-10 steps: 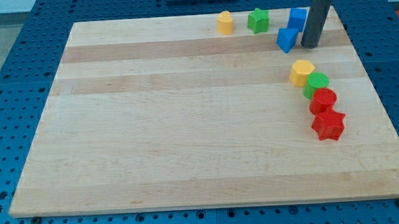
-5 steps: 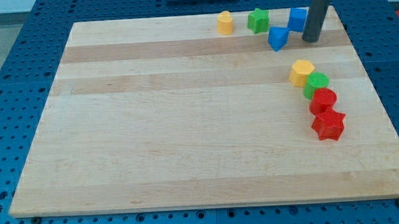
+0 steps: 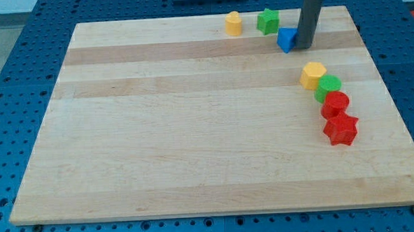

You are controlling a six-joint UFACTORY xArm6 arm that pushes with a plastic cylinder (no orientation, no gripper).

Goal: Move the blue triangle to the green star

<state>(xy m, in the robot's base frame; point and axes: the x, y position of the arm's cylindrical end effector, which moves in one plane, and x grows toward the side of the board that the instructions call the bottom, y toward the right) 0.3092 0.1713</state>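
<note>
While my tip (image 3: 305, 47) touches blue triangle (image 3: 286, 39), green star (image 3: 267, 20) near; wooden board (image 3: 194, 130), blue pegboard (image 3: 23, 82)

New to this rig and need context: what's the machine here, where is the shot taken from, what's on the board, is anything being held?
It is a robot arm ending in a plain dark rod, with no gripper, so nothing is held. It only pushes blocks by sliding my tip across the wooden board. There is one camera; its mounting is not on record, but it looks down on the board at an angle.

My tip is against the view's right side of the blue triangle, which sits just right of and below the green star. A yellow block lies left of the star. Lower right, a touching chain runs downward: yellow block, green block, red block, red star. The rod may hide something behind it.
</note>
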